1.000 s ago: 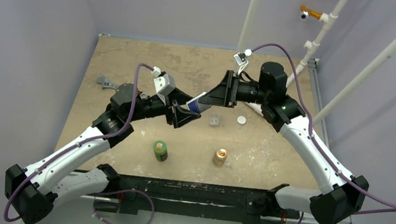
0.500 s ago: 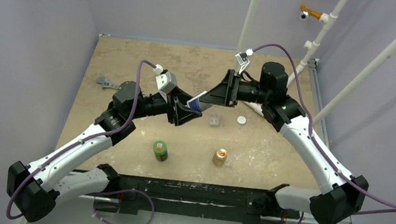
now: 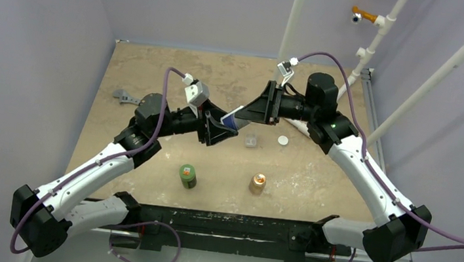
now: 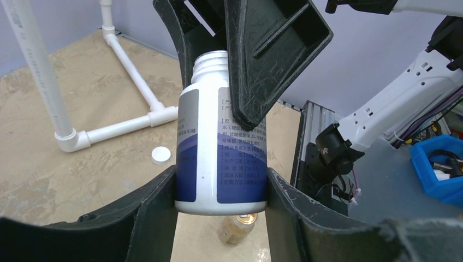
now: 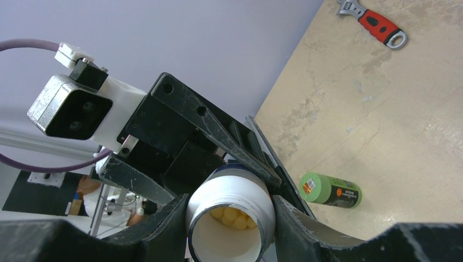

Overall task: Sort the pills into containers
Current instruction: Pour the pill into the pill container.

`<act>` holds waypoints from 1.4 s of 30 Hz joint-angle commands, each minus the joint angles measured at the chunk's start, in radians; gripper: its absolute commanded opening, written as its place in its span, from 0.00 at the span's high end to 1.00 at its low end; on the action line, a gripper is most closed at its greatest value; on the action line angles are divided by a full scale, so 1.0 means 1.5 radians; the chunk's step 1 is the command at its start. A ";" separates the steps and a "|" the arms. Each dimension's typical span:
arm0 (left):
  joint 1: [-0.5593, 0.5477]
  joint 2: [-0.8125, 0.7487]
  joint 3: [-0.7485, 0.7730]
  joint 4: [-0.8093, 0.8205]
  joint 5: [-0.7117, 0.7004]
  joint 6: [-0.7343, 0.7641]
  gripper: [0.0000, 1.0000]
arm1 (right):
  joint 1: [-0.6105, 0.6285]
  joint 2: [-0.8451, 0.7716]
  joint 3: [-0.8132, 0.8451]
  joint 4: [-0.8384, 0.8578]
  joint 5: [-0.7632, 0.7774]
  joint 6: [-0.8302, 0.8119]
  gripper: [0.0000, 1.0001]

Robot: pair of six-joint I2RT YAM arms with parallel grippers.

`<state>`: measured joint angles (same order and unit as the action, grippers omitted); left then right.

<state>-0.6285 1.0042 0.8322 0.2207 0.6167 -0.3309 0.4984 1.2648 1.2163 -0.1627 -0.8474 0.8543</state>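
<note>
Jaws L+R grip wht bottle, pills inside.

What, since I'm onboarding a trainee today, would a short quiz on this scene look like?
1. True or false: the white bottle is capped.
2. Which clamps it, the left gripper or the right gripper? A) left only B) right only C) both
3. What shows inside its mouth in the right wrist view?
Key: 1 false; 2 C; 3 pills.
</note>
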 commanded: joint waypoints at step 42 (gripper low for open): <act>-0.002 0.049 -0.158 0.208 -0.218 0.135 1.00 | -0.033 0.062 -0.083 -0.089 0.564 -0.228 0.43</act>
<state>-0.6304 1.0725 0.5907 0.4294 0.2897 -0.2047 0.4458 1.3041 1.1206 -0.3813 -0.0750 0.5678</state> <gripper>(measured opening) 0.517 0.630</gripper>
